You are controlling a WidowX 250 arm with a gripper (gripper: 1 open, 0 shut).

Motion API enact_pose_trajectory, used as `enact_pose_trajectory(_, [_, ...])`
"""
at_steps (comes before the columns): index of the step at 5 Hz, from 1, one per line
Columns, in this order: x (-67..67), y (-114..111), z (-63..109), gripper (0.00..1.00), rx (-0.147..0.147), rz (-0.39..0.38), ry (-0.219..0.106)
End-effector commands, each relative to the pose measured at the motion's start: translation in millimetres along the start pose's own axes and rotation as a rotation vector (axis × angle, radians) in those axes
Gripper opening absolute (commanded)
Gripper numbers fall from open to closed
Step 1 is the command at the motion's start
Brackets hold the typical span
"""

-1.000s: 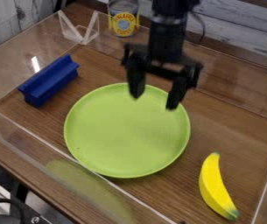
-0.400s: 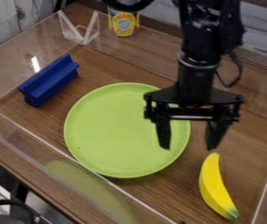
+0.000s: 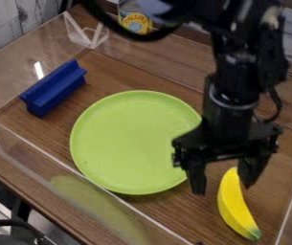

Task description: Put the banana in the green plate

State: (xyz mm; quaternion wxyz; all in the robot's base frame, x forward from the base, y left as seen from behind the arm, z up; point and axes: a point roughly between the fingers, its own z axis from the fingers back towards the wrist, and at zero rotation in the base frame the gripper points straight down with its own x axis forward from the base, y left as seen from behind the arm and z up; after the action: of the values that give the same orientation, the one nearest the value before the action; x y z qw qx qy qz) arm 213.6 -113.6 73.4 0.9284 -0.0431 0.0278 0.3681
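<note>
The banana (image 3: 236,209) lies on the wooden table at the front right, bright yellow and curved, its long axis running front to back. The green plate (image 3: 123,144) is a large round lime-green dish in the middle of the table, with nothing on it. My gripper (image 3: 225,173) hangs from the black arm just above the banana's far end, at the plate's right rim. Its two black fingers (image 3: 194,180) are spread wide and hold nothing.
A blue rectangular block (image 3: 54,85) lies at the left behind the plate. A yellow-labelled can (image 3: 137,23) and a clear stand (image 3: 87,31) sit at the back. Transparent walls (image 3: 8,158) fence the table's front and left sides.
The arm has swept from above the plate's far edge across to the front right, ending over the banana's far end. The jaws stayed open throughout. Banana and plate have not moved.
</note>
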Motion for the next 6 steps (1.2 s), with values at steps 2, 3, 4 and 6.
enact_pose_trajectory(2, [-6.5,-6,-9.3,1.00,-0.092,0.057,-0.035])
enact_pose_trajectory(3, [-6.5,-8,-16.7,1.00,-0.104,0.065,-0.039])
enact_pose_trajectory(4, [-5.6,-10,-21.2,1.00,-0.116,0.067,-0.043])
enact_pose_trajectory(6, [-5.4,-12,-24.4,1.00,-0.134,0.064,-0.057])
